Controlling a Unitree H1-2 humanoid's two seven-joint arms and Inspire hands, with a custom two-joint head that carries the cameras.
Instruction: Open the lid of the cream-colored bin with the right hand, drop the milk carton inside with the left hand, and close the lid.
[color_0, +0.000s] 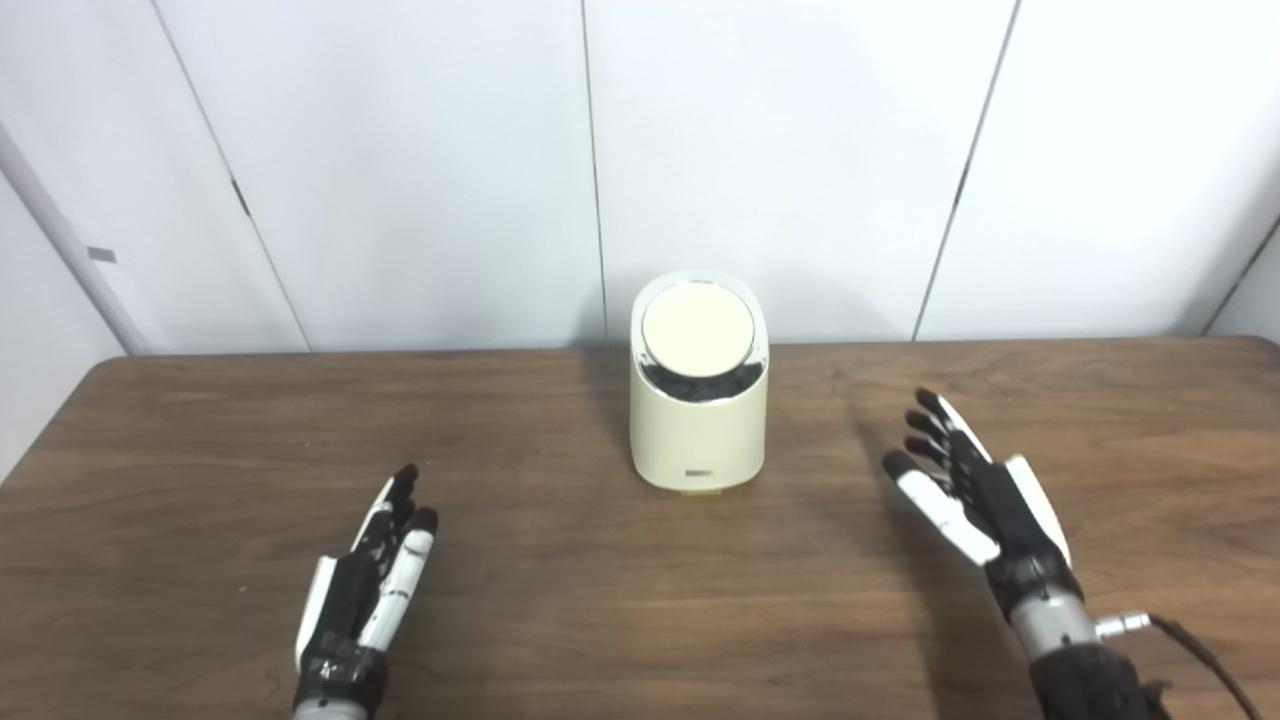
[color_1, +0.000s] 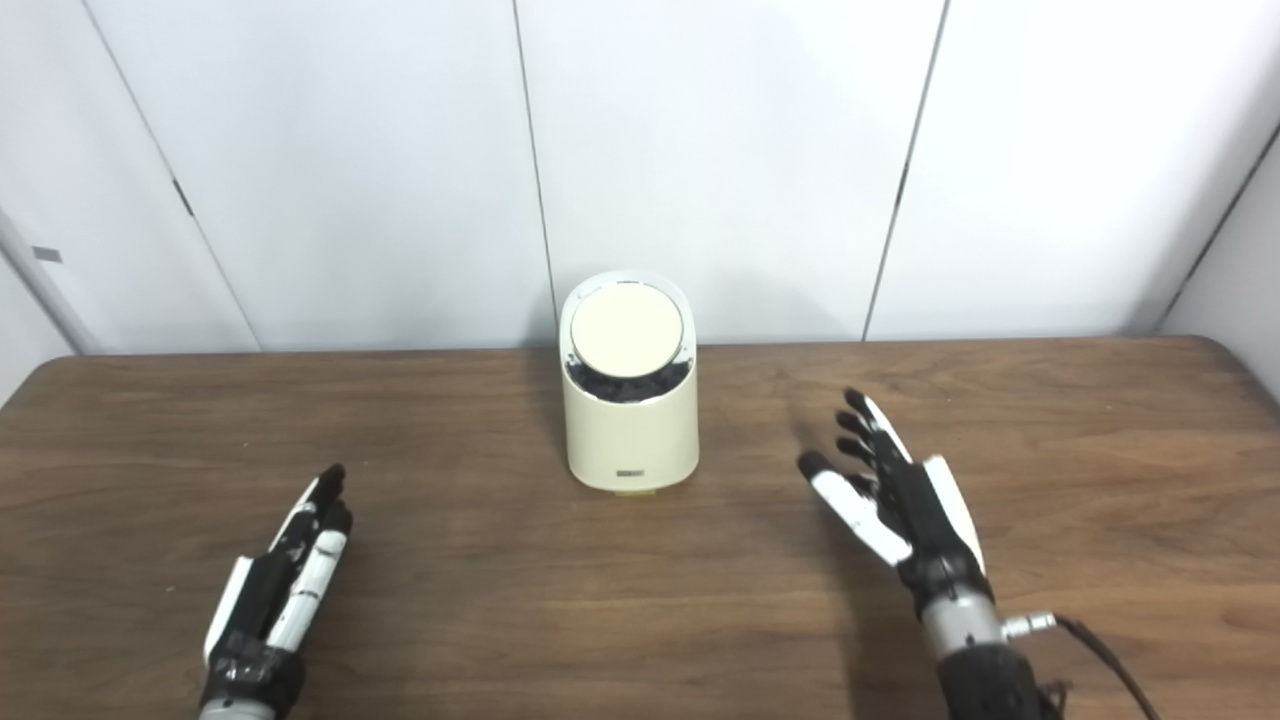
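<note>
White wall panels (color_0: 780, 150) back a wooden table (color_0: 560, 600); both hands (color_0: 375, 565) (color_0: 975, 495) rest empty, fingers released.

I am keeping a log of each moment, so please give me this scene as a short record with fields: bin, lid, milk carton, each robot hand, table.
bin: cream-colored bin, upright at the table's far middle, near the wall
lid: round lid on top, tilted toward the camera, dark gap below its front edge
milk carton: not visible in either view
left robot hand: open, holds nothing, apart from the bin
right robot hand: open, fingers spread, holds nothing, apart from the bin
table: brown wooden table
</note>
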